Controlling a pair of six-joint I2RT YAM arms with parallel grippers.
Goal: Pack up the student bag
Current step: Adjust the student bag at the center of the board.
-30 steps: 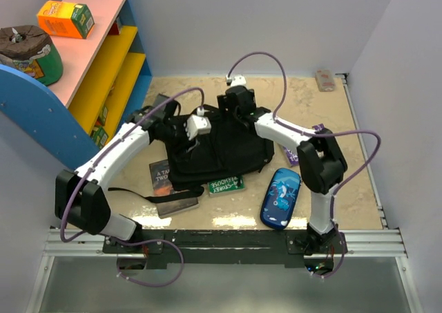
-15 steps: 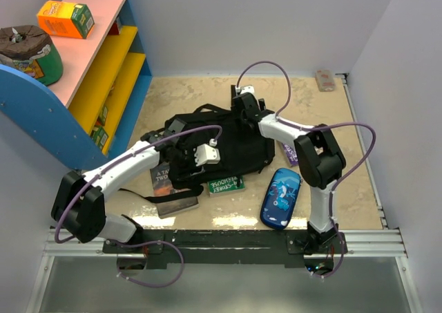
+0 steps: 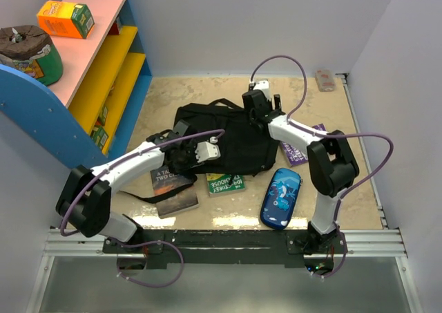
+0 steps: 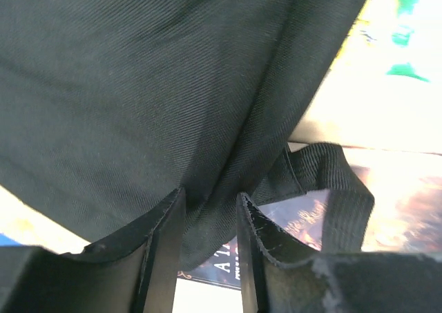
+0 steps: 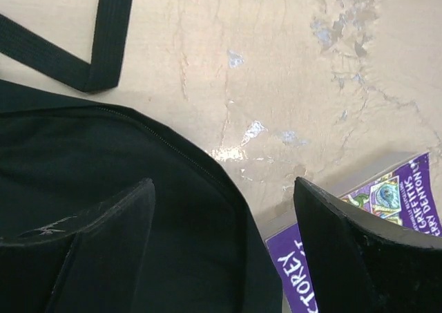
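Observation:
The black student bag (image 3: 231,139) lies mid-table. It fills the left wrist view (image 4: 138,85) and the lower left of the right wrist view (image 5: 83,154). My left gripper (image 3: 181,163) is at the bag's near-left edge. In its wrist view the gripper (image 4: 207,201) is closing on a fold of the bag's fabric, above a dark book (image 4: 222,271). My right gripper (image 3: 255,114) hangs open and empty over the bag's far-right corner (image 5: 222,188). A purple book (image 5: 394,195) lies just right of that corner.
Round the bag lie a dark and brown book (image 3: 178,204), a green book (image 3: 224,184), the purple book (image 3: 304,153) and a blue pencil case (image 3: 280,197). A coloured shelf (image 3: 103,71) stands at left. A small object (image 3: 324,79) lies at the far right.
The bag has shifted toward the far right. My left gripper has moved down to the bag's near-left edge. My right gripper has moved to the right.

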